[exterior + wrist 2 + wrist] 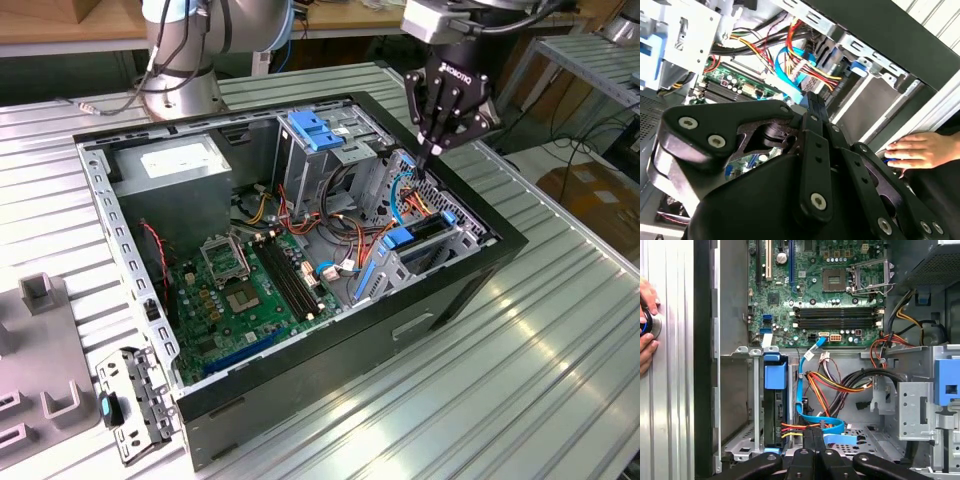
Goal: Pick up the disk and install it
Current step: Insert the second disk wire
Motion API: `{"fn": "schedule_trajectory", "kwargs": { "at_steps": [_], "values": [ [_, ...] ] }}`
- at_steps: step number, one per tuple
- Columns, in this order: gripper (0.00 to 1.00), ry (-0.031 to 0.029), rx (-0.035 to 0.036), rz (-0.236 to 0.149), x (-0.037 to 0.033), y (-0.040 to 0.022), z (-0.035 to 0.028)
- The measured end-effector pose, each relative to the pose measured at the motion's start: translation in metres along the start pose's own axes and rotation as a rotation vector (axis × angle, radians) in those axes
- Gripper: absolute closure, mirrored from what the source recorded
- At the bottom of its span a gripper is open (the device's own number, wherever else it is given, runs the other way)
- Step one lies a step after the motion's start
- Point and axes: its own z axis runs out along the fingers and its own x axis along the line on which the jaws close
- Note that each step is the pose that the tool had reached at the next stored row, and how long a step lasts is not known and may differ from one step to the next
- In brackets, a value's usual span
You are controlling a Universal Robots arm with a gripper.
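Tool shut, disk in its bay.
Tool (812,437), w/ fingers closed together and nothing held between them, is seen over the open PC case (470,275), approx. 1 o'clock from the motherboard (240,285) in the exterior view. The disk (425,232) is seated on edge in the metal drive cage, approx. 3 o'clock from the motherboard, just below the tool tip and apart from it; blue and orange cables (812,390) are bunched beside it. A person's hand (917,150) is rested on the worktop (560,350) outside the case wall.
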Motion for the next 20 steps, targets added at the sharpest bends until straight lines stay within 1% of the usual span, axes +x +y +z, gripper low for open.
{"fn": "schedule_trajectory", "kwargs": {
  "at_steps": [1,2,3,4,5,6,7,9,10,12,14,16,17,19,20],
  "values": [
    [0.89,0.0163,-0.0025,0.000,-0.0023,0.0000,-0.0002],
    [0.89,0.0394,-0.0022,0.001,-0.0038,0.0000,-0.0003],
    [0.89,0.0512,-0.0020,0.001,-0.0052,0.0000,-0.0002],
    [0.89,0.0666,-0.0019,0.001,-0.0071,0.0000,0.0001],
    [0.89,0.0789,-0.0018,0.001,-0.0089,0.0000,0.0004],
    [0.89,0.0886,-0.0018,0.001,-0.0107,0.0000,0.0008],
    [0.83,0.0913,-0.0018,0.002,-0.0123,0.0000,0.0011],
    [0.83,0.0913,-0.0020,0.002,-0.0154,0.0000,0.0011],
    [0.76,0.0914,-0.0020,0.002,-0.0163,0.0001,0.0010],
    [0.76,0.0916,-0.0021,0.001,-0.0178,0.0001,0.0010],
    [0.76,0.0944,-0.0022,0.002,-0.0190,0.0000,0.0032],
    [0.76,0.1001,-0.0020,0.002,-0.0206,0.0000,0.0064],
    [0.76,0.1051,-0.0019,0.002,-0.0214,0.0000,0.0086],
    [0.76,0.1119,-0.0018,0.002,-0.0221,-0.0001,0.0112],
    [0.76,0.1169,-0.0017,0.002,-0.0225,-0.0001,0.0127]
  ]
}}
